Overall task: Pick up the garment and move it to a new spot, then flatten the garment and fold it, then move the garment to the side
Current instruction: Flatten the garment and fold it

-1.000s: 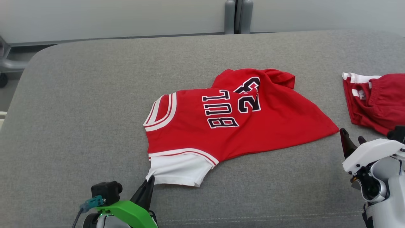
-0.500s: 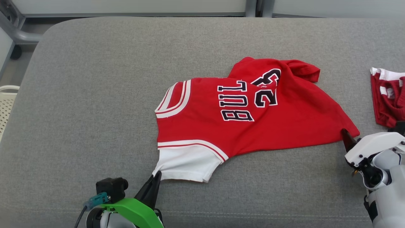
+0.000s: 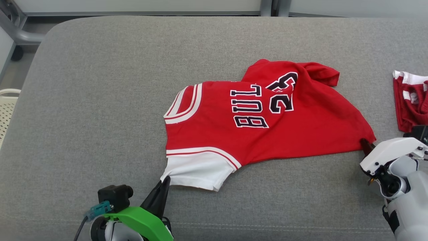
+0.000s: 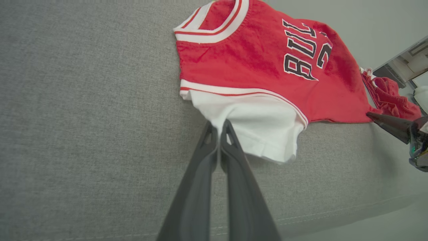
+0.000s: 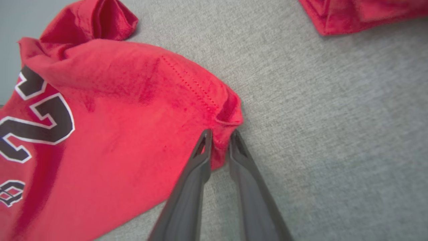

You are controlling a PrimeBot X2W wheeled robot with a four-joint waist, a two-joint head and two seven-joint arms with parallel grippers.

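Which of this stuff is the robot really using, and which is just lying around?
Part of the job:
- red jersey
- left gripper, pinching the jersey's white sleeve
- right gripper, pinching the jersey's red bottom corner

Just lying about:
- second red garment at the right edge
- white basket off to the left
- grey cushion, just what everything lies on

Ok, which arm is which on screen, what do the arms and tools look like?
The left tool has two long, tapered dark grey fingers with a slot near each tip, on a bright green bracket carrying a black camera block and a teal connector with a dark cable. The right tool has matching fingers, under a white shell with small dark screws.
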